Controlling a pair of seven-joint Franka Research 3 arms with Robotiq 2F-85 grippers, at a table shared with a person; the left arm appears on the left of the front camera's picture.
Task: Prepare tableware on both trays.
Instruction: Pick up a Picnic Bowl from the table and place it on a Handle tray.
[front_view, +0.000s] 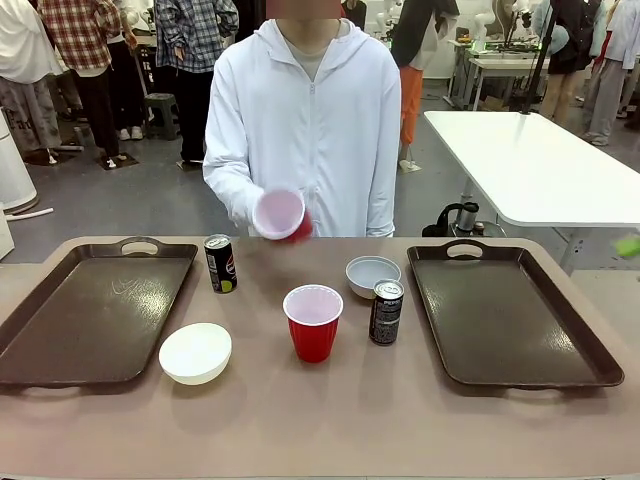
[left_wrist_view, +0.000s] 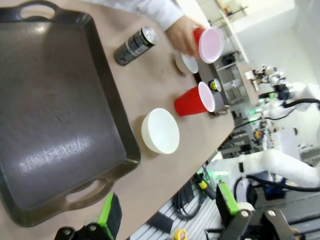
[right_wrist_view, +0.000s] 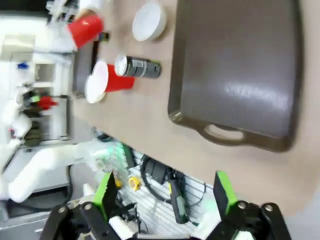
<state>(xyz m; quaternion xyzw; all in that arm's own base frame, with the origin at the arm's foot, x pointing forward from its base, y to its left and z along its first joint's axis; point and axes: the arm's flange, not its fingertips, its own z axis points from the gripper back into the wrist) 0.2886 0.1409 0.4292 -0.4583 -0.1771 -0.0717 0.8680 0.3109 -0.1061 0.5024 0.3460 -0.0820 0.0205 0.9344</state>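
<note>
Both claws hover off the near side of the table (front_view: 330, 425), each spread fully wide and holding nothing. The left gripper (left_wrist_view: 169, 209) faces the left dark brown rectangular plastic tray (front_view: 90, 310), the right gripper (right_wrist_view: 164, 196) the matching right tray (front_view: 510, 310); both trays are bare. Nearest lies a shallow round whitish bowl (front_view: 195, 352), just beside the left tray's near right corner, so the left arm is closer. Mid-table, a red plastic cup with a white inside (front_view: 313, 322) stands between the trays, and a small black soda can (front_view: 386, 311) stands upright just right of it, toward the right arm. Beyond, a second whitish bowl (front_view: 372, 275) sits near the right tray and a second black can (front_view: 220, 263) by the left tray's far corner. Farthest, the person's hand (left_wrist_view: 181, 35) holds a second red cup (left_wrist_view: 207, 44) tilted above the table.
</note>
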